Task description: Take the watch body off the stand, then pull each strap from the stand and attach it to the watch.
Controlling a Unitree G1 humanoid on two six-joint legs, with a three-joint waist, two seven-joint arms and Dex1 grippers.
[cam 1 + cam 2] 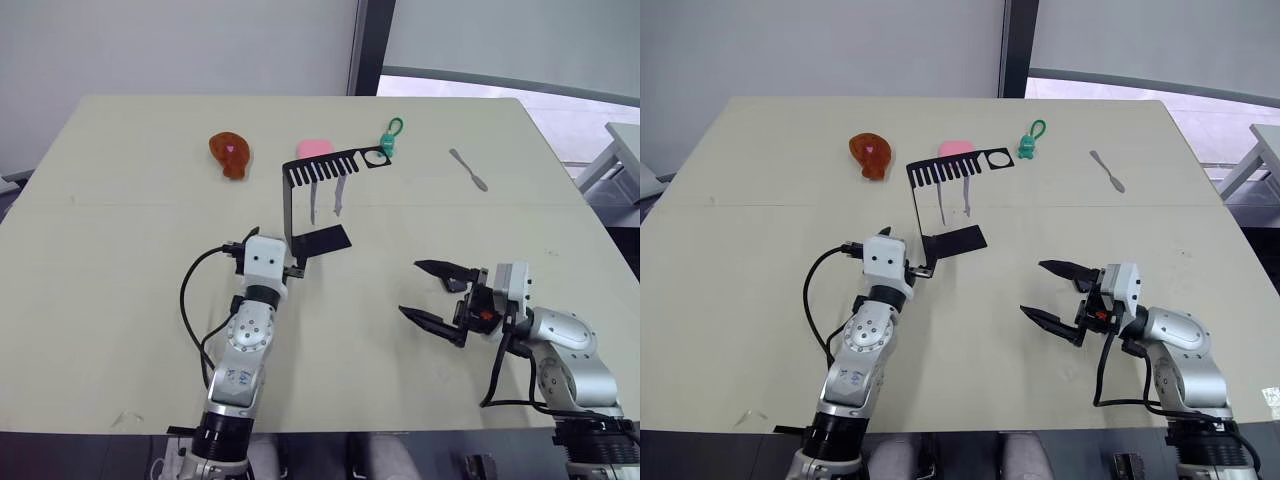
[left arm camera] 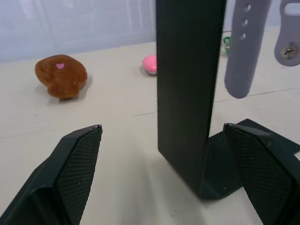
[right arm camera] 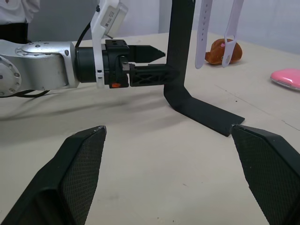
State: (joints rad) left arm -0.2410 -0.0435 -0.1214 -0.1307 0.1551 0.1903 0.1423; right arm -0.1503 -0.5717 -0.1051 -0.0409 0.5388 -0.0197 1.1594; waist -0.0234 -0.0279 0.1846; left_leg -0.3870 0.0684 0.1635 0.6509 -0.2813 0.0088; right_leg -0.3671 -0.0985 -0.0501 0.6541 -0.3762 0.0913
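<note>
Black stand (image 1: 305,210) stood upright near the middle of the pale bench (image 1: 120,300), its flat base toward the robot and its comb-like top bar leaning toward the far edge. Two pale straps (image 1: 326,198) hung side by side from the slots of that bar, clear of the bench; in the left wrist view one showed a row of small holes (image 2: 243,42). I could not make out the watch body in any view — the round hole at the end of the bar looked empty.

Left pincer (image 1: 923,262) sat at the foot of the post, fingers spread wide, one on each side of the post, without visibly gripping it. Right pincer (image 1: 432,293) hovered well to the right of the stand, fingers wide apart, holding nothing, tips pointing toward the stand.

Along the far side of the bench — a brown toy (image 1: 230,153), a pink piece (image 1: 314,148) just behind the top bar, a green keychain figure (image 1: 390,138), and a grey spatula (image 1: 468,170) off to the right.
</note>
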